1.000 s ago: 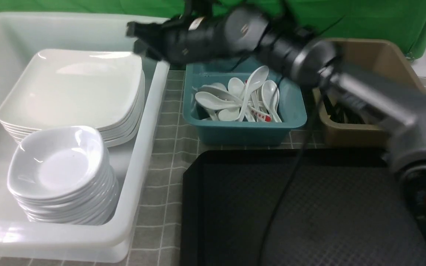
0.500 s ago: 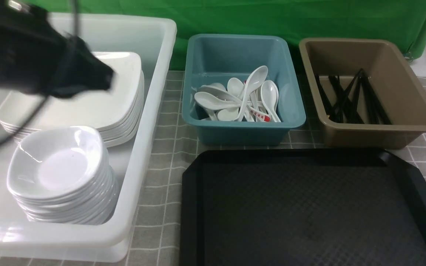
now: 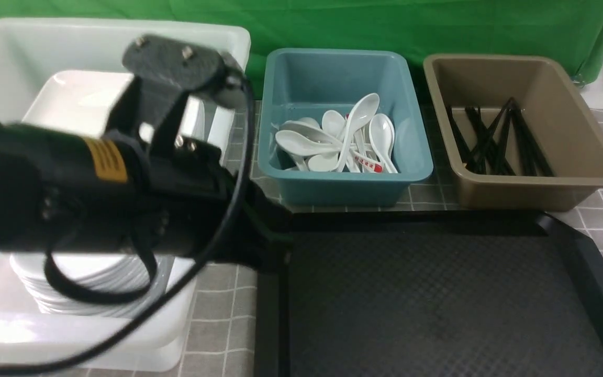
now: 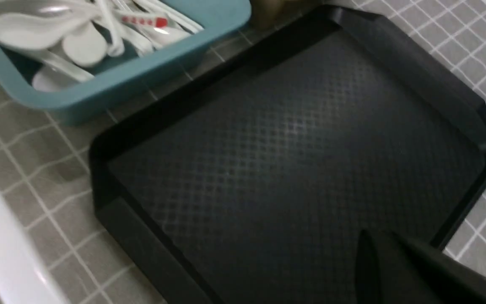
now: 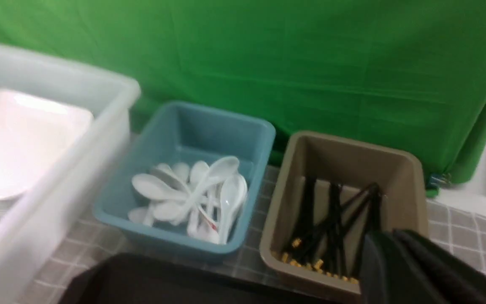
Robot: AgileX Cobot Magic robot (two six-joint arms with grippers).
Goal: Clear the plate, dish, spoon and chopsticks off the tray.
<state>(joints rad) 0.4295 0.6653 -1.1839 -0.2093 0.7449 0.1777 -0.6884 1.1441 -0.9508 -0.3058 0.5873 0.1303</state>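
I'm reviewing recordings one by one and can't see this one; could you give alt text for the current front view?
A robot's left arm reaches in over a white tub of stacked white plates, its end effector near the edge of a bare black tray. Behind the tray, a teal bin holds white soup spoons and a brown bin holds black chopsticks.

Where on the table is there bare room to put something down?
Widest is the black tray's floor. A narrow cloth strip lies bare between the white tub and the tray, though the left arm hangs over its far part. Crowded: the teal tub, under its spoons.
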